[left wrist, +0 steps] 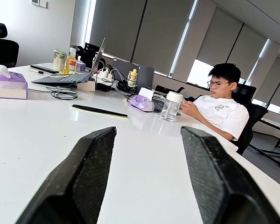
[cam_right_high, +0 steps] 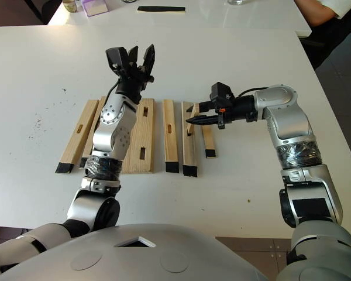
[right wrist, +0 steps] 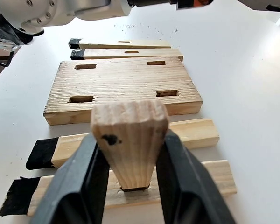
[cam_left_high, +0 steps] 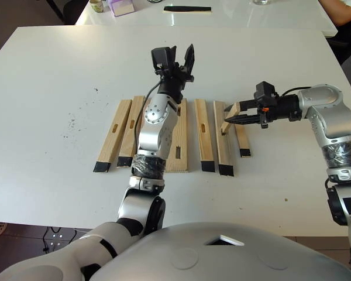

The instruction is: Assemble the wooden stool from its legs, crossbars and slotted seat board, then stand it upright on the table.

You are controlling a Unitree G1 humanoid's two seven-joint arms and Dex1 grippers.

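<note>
White office table (cam_left_high: pixel 58 88), with unassembled stool parts laid flat in a row. At the middle, the slotted seat board (right wrist: pixel 121 86), slots facing up. Just beside the board's left edge, two black-tipped legs (cam_left_high: pixel 114 137); just beside its right edge, two more and a shorter crossbar, all parallel, probably for easy picking. Over the second leg right of the board, the right gripper (cam_right_high: pixel 196 121), clamped on a short crossbar (right wrist: pixel 129 135) held tilted, lower end in that leg's slot, apparently to press the joint home. Above the board's far edge, the left gripper (cam_right_high: pixel 140 57), raised with fingers spread and holding nothing, likely parked clear of the work. No joint visibly finished yet.
</note>
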